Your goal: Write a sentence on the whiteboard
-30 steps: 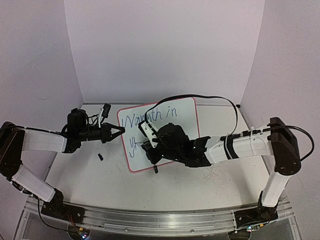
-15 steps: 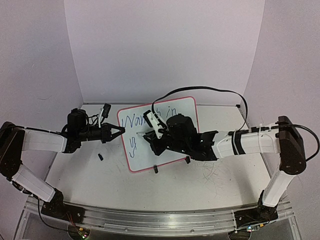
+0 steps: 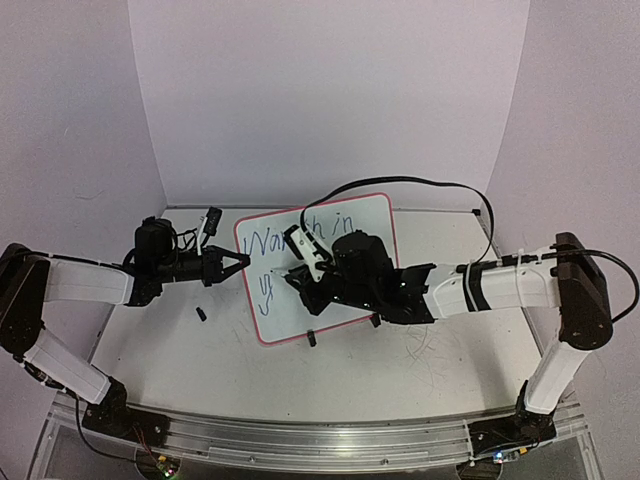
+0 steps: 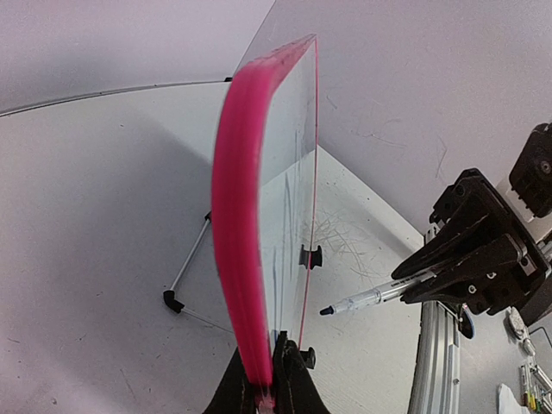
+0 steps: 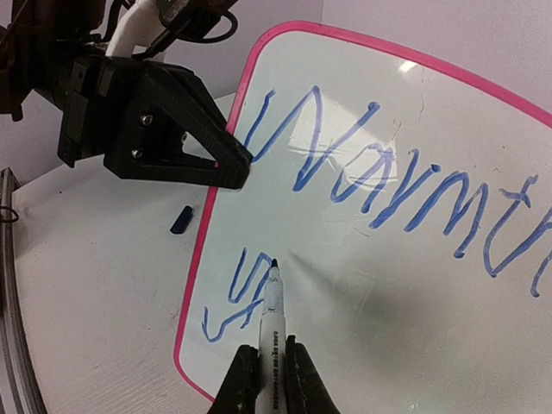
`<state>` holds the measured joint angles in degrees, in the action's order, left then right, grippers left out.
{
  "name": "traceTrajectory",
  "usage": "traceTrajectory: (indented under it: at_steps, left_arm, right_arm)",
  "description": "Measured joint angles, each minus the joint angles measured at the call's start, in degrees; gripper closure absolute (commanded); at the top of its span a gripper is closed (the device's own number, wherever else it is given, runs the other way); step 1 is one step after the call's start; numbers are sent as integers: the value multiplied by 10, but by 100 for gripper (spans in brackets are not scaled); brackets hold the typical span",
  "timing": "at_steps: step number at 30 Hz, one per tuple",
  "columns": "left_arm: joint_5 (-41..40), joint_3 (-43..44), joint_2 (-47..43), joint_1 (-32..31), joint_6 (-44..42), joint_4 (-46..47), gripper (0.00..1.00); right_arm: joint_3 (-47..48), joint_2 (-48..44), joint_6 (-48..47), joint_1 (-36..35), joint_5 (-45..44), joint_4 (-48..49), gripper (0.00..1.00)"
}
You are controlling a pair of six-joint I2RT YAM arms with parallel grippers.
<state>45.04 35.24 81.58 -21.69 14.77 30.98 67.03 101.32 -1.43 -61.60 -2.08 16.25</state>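
Observation:
The whiteboard (image 3: 276, 316) stands tilted on its stand, pink frame edge-on in the left wrist view (image 4: 237, 216). My left gripper (image 3: 240, 262) (image 4: 269, 379) is shut on its left edge. The sentence (image 3: 266, 243) (image 5: 379, 185) reads "Warmth in" in blue, with a looped first letter (image 5: 237, 297) below it. My right gripper (image 3: 298, 276) (image 5: 270, 371) (image 4: 470, 259) is shut on a blue marker (image 5: 272, 310) (image 4: 371, 299). The marker's tip sits at the top of that letter's last stroke. I cannot tell whether it touches the board.
The marker's blue cap (image 3: 200, 313) (image 5: 181, 219) lies on the table left of the board. The stand's black feet (image 3: 311, 338) and wire leg (image 4: 185, 267) flank the board. A black cable (image 3: 400, 182) arches over the right arm. A metal rail (image 3: 320, 440) runs along the near edge.
My right gripper has moved with the marker slightly up at the start of the second line. The left gripper has held still on the frame.

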Motion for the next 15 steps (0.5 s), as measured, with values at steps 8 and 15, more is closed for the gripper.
traceTrajectory:
  at_steps: [8, 15]
  left_arm:
    - [0, 0, 0, 0, 0, 0, 100]
    - [0, 0, 0, 0, 0, 0, 100]
  right_arm:
    - [-3, 9, 2, 0, -8, -5, 100]
    - [-3, 10, 3, 0, -19, -6, 100]
